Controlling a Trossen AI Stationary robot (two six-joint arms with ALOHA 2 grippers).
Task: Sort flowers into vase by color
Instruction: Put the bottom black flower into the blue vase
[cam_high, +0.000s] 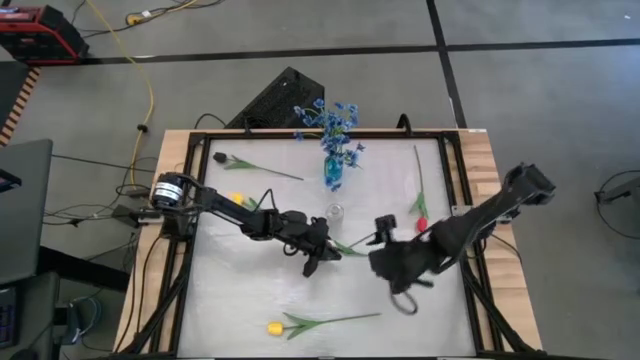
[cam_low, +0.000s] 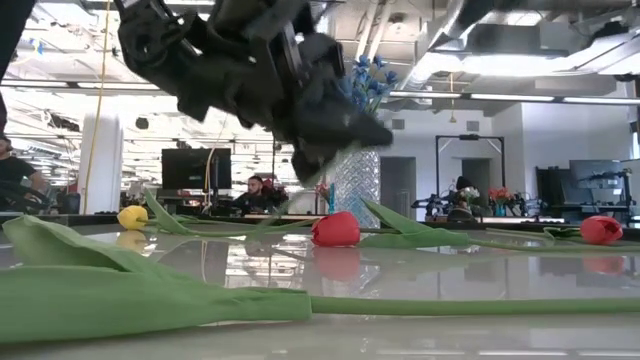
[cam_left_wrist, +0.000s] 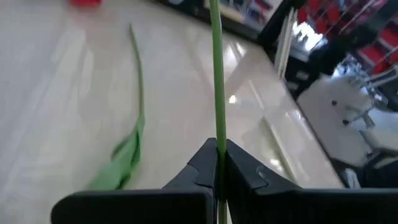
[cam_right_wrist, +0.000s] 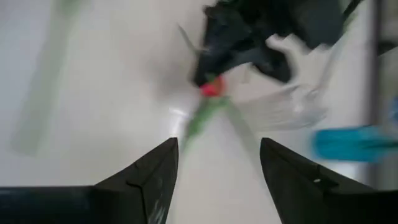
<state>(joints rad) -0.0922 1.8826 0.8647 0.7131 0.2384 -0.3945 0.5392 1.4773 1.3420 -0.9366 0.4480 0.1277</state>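
Note:
My left gripper (cam_high: 322, 250) (cam_left_wrist: 217, 149) is at mid-table, shut on a thin green stem. A red tulip lies just under the gripper (cam_low: 335, 125). My right gripper (cam_high: 383, 240) (cam_right_wrist: 217, 146) is open and hovers a little to the right of it, facing the tulip and touching nothing. The blue vase (cam_high: 333, 175) (cam_right_wrist: 354, 143) stands toward the far edge with blue blossoms (cam_high: 335, 125) in it. Lying flat on the table are a second red tulip (cam_high: 420, 222), a yellow tulip (cam_high: 274, 327), a dark bloom (cam_high: 222, 158) and another yellow tulip (cam_high: 237, 198) beside the left arm. My left gripper pinches the thin green stem (cam_left_wrist: 217, 134) between its two fingers. The fingers come slanting down from the table's left and lie roughly along the stem. The stem runs on past them toward the right arm, and the red tulip rests on the table.
A small clear glass (cam_high: 335, 212) stands between the vase and the grippers. A loose stem with a leaf (cam_left_wrist: 134, 124) lies ahead of the left gripper. A dark frame (cam_high: 455, 190) rims the white tabletop. The near middle of the table has free room.

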